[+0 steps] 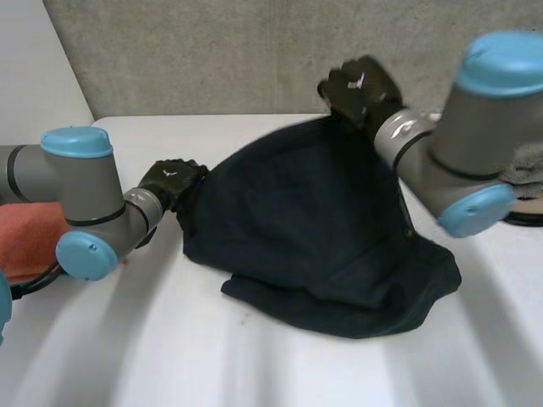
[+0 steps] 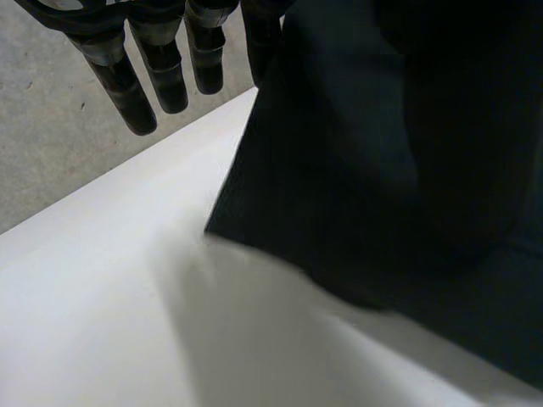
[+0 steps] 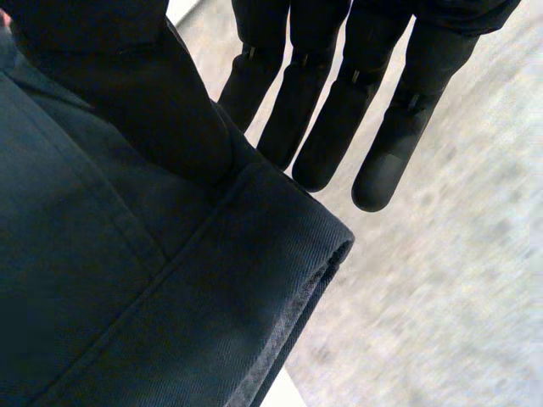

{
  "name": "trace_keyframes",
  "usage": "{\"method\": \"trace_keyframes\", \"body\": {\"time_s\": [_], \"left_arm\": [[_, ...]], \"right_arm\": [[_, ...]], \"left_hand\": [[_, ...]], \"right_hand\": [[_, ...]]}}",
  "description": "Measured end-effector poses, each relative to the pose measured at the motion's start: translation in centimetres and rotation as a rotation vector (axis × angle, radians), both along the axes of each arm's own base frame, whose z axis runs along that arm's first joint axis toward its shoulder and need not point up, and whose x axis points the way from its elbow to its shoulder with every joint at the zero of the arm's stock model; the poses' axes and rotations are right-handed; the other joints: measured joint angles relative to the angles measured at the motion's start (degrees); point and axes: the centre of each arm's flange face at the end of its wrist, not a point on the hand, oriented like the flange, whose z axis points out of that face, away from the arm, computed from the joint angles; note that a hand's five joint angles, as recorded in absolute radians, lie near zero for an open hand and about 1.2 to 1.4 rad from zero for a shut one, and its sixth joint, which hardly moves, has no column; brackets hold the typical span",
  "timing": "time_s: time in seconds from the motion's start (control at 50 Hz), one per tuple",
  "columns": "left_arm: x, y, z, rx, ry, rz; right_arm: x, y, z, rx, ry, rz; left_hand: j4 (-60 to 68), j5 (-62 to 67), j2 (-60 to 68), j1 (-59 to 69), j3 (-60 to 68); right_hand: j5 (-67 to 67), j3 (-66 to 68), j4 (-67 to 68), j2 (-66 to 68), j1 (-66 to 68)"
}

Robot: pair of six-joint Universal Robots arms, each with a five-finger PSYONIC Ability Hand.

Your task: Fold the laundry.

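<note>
A dark navy garment (image 1: 314, 229) lies bunched on the white table (image 1: 254, 365), with its far part pulled up into a peak. My right hand (image 1: 361, 89) holds that peak above the table's back edge. In the right wrist view its thumb (image 3: 144, 102) presses a hemmed edge of the garment (image 3: 127, 297) against the straight fingers (image 3: 322, 127) behind it. My left hand (image 1: 170, 182) is at the garment's left edge, low over the table. Its fingers (image 2: 127, 85) hang straight, right beside the garment's edge (image 2: 382, 170), and hold nothing.
An orange-red cloth (image 1: 25, 237) lies at the table's left edge behind my left arm. A grey bundle (image 1: 524, 174) sits on a dark round base at the right edge. A grey wall runs behind the table.
</note>
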Motion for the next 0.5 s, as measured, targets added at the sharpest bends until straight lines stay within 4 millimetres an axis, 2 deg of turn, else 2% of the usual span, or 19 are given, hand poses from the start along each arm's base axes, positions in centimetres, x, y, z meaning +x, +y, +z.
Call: {"method": "trace_keyframes", "body": {"time_s": [0.06, 0.08, 0.1, 0.16, 0.18, 0.24, 0.32, 0.36, 0.42, 0.44, 0.46, 0.48, 0.5], "left_arm": [[-0.2, 0.1, 0.1, -0.002, 0.006, -0.013], [-0.2, 0.1, 0.1, -0.002, 0.006, -0.013], [-0.4, 0.1, 0.1, -0.003, 0.014, -0.026], [-0.9, 0.2, 0.2, 0.001, 0.037, -0.047], [-1.1, 0.3, 0.2, 0.007, 0.053, -0.056], [-1.5, 0.5, 0.4, 0.024, 0.096, -0.07], [-2.0, 0.8, 1.1, 0.049, 0.174, -0.071], [-1.9, 0.9, 2.4, 0.036, 0.207, -0.067], [-1.5, 1.3, 5.6, -0.014, 0.252, -0.059], [-1.2, 1.5, 7.0, -0.044, 0.267, -0.057], [-0.7, 1.9, 9.4, -0.096, 0.29, -0.053], [-0.7, 1.9, 9.4, -0.096, 0.29, -0.053], [-0.1, 2.5, 12.1, -0.16, 0.313, -0.05]], "right_arm": [[-0.9, 2.2, 2.4, -0.024, -0.017, 0.027], [-0.9, 2.2, 2.4, -0.024, -0.017, 0.027], [-1.4, 3.6, 3.3, -0.025, -0.024, 0.046], [-2.0, 5.1, 3.7, -0.014, -0.028, 0.066], [-2.2, 5.5, 3.8, -0.009, -0.028, 0.07], [-2.8, 6.5, 4.1, -0.003, -0.031, 0.073], [-3.7, 7.5, 4.6, -0.004, -0.034, 0.061], [-3.9, 7.7, 4.7, -0.005, -0.033, 0.054], [-4.3, 7.8, 5.0, -0.008, -0.031, 0.04], [-4.5, 7.8, 5.2, -0.011, -0.031, 0.032], [-4.7, 7.8, 5.7, -0.02, -0.033, 0.018], [-4.7, 7.8, 5.7, -0.02, -0.033, 0.018], [-5.0, 7.8, 6.5, -0.036, -0.041, 0.002]], "left_hand": [[0.0, 0.0, 0.0, 0.0, 0.0], [0.0, 0.0, 0.0, 0.0, 0.0], [0.4, 0.3, 0.4, 0.3, 0.4], [1.8, 1.7, 1.6, 1.5, 1.4], [21.8, 21.4, 21.4, 24.1, 21.0], [48.9, 47.8, 48.7, 52.1, 47.9], [55.7, 51.4, 55.1, 52.9, 54.3], [55.7, 51.4, 55.2, 52.9, 54.4], [55.7, 51.4, 55.2, 52.9, 54.4], [55.7, 51.4, 55.2, 52.9, 54.4], [55.7, 51.4, 55.3, 52.9, 54.4], [55.7, 51.4, 55.3, 52.9, 54.4], [55.7, 51.4, 55.3, 52.9, 54.5]], "right_hand": [[0.0, 0.0, 0.0, 0.0, 0.0], [0.0, 0.0, 0.0, 0.0, 0.0], [0.1, 0.0, 0.0, 0.0, 0.0], [0.4, 0.0, 0.0, 0.0, 0.0], [0.4, 0.0, 0.0, 0.0, 0.0], [0.4, 0.0, 0.0, 0.0, 0.0], [0.4, 0.0, 0.0, 0.0, 0.0], [0.4, 0.0, 0.0, 0.0, 0.0], [0.4, 0.0, 0.0, 0.0, 0.0], [0.4, 0.0, 0.0, 0.0, 0.0], [0.4, 0.0, 0.0, 0.0, 0.0], [0.4, 0.0, 0.0, 0.0, 0.0], [0.4, 0.0, 0.0, 0.0, 0.0]]}}
